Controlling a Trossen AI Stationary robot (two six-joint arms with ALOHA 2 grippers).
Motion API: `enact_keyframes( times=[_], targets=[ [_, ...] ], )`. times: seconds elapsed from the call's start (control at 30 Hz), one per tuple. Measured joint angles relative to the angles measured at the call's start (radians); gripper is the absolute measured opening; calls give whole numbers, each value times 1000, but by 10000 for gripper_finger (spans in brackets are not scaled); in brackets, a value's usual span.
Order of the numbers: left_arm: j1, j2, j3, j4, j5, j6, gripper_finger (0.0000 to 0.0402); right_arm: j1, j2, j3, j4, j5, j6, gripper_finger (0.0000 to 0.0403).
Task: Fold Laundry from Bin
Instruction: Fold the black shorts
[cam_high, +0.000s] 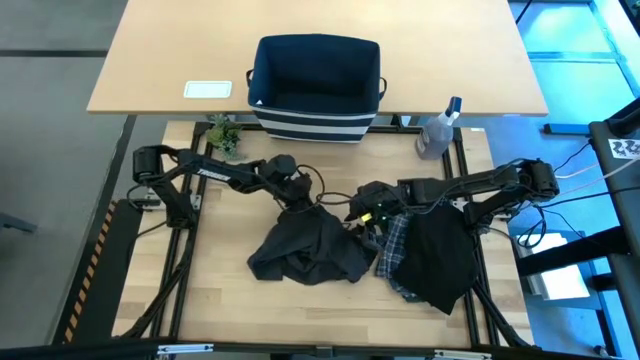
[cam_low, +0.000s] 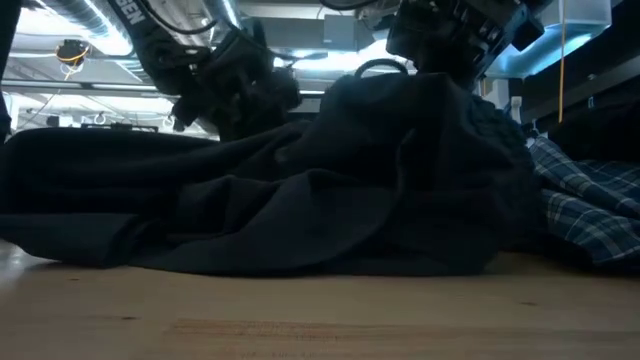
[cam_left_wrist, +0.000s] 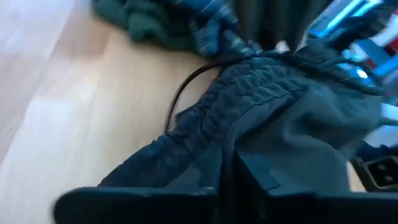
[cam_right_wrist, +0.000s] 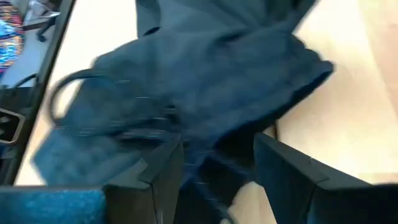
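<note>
We judged the step in hand to be laying out the first garment for folding, with the bin (cam_high: 316, 88) already emptied and standing on the farther table beyond the work table's far edge. Our left hand (cam_high: 297, 203) had pinched shut on the dark olive-green garment (cam_high: 305, 250) at its far edge, near the middle of the table (cam_high: 225, 300). Our right hand (cam_high: 368, 222) stood just beside it, fingers apart and straddling a fold of the same cloth at its gathered waistband, not yet closed on it.

The next move, as we judged it, called for the right hand to close on that band, so that both hands could lift and draw the piece flat.

The olive cloth was soft and limp, heaped in rumpled folds, with an elastic-puckered band and a thin dark cord looping from it. The blue-and-white plaid shirt (cam_high: 393, 250) lay crumpled against its right side, mostly under the black garment (cam_high: 440, 262), which sprawled towards the table's right near corner.
</note>
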Motion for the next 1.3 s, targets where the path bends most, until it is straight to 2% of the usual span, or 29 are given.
enact_keyframes(
  times=[0.13,0.3,0.4,0.5,0.67,0.87,1.03,1.13,1.3],
  targets=[
    [-15,-31,13,31,31,107,5,-9,-8,0,-19,43,0,195],
    [-96,-165,26,5,15,426,3,-37,-28,-1,-37,43,6,195],
    [-155,-272,28,-64,-98,571,2,-48,-50,-1,-23,46,4,195],
    [-217,-374,29,-177,-276,656,2,-47,-60,-1,55,38,-17,195],
    [-322,-480,29,-252,-475,710,1,-45,-47,0,269,-68,-35,195],
    [-433,-513,29,-229,-612,792,1,-45,-13,0,433,-53,-17,195],
    [-475,-505,37,-217,-625,803,0,-43,20,-1,541,-35,-60,195],
    [-494,-504,37,-218,-625,803,0,-18,43,-1,607,-23,-193,195],
    [-515,-504,37,-218,-626,793,0,40,91,-1,667,63,-387,195]
  ],
)
